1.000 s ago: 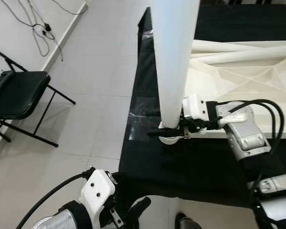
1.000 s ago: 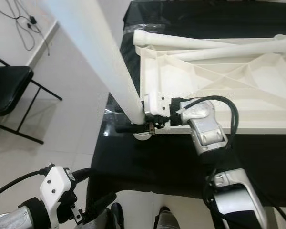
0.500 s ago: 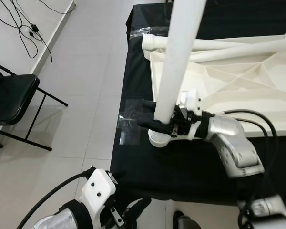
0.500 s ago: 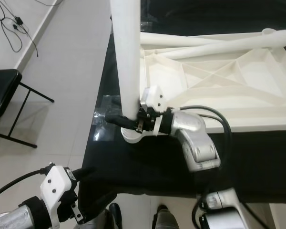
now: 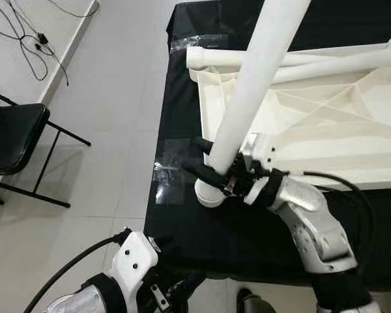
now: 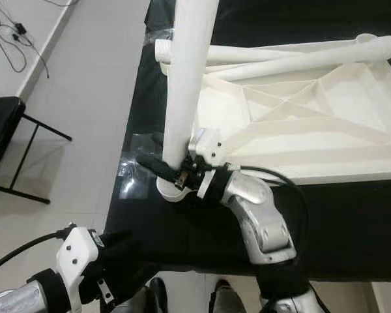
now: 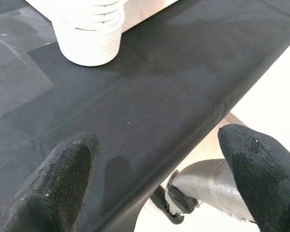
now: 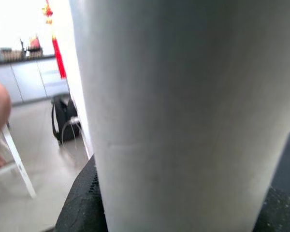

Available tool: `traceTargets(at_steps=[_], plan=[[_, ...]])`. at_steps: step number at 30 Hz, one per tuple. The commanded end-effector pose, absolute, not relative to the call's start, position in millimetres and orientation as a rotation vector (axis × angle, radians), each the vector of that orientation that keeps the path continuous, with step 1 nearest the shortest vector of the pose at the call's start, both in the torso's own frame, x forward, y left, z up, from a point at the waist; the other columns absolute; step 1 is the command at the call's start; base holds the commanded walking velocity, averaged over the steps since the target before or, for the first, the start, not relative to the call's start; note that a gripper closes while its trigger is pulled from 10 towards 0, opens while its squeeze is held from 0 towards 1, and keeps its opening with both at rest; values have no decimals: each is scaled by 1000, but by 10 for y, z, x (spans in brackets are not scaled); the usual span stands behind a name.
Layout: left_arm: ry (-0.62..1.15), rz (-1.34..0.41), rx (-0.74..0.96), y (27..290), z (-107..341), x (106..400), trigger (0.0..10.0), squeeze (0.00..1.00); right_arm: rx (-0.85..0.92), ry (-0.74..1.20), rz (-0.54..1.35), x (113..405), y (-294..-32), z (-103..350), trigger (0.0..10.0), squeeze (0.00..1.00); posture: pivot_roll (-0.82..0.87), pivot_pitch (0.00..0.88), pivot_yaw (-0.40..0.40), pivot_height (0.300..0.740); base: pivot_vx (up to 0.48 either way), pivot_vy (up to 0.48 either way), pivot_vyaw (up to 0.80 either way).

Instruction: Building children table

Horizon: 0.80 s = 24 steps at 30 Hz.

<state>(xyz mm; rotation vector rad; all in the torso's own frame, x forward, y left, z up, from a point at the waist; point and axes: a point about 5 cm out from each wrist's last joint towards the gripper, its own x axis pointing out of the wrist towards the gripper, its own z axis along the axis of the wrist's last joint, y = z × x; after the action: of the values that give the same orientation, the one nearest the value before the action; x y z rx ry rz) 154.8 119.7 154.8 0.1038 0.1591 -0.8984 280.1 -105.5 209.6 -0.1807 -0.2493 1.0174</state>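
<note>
Head views. My right gripper [image 5: 212,175] clamps the long white plastic table leg [image 5: 247,107] near its threaded foot, which rests in the corner socket of the overturned white ribbed plastic tabletop [image 5: 326,124]. The leg leans; its tall free end could lever it out of my fingers, and the foot sits near the bench edge.

Left wrist view. My left gripper [image 7: 159,179] hangs spread wide and empty by the bench edge, the leg's ringed foot [image 7: 91,29] ahead; it offers no support if the leg tips.

Right wrist view. The leg's shaft [image 8: 183,116] sits between my fingertips [image 8: 79,208]; smooth plastic may slip or twist.
</note>
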Motion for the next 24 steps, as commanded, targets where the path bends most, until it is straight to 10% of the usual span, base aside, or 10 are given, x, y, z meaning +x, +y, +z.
traceTargets(at_steps=[1, 16, 24], plan=[[198, -909, 118, 1210, 1482, 1513, 10000, 0, -279, 16, 1011, 2748, -1164, 1557, 10000, 0, 46, 328, 90, 740, 0, 0, 0], [196, -912, 123, 1195, 1469, 1529, 10000, 0, -549, 8, 1240, 2852, -1125, 1714, 10000, 0, 47, 310, 80, 740, 0, 0, 0], [189, -909, 125, 1189, 1477, 1545, 10000, 0, -388, -13, 1349, 3113, -1038, 1993, 10000, 0, 54, 311, 79, 740, 0, 0, 0]])
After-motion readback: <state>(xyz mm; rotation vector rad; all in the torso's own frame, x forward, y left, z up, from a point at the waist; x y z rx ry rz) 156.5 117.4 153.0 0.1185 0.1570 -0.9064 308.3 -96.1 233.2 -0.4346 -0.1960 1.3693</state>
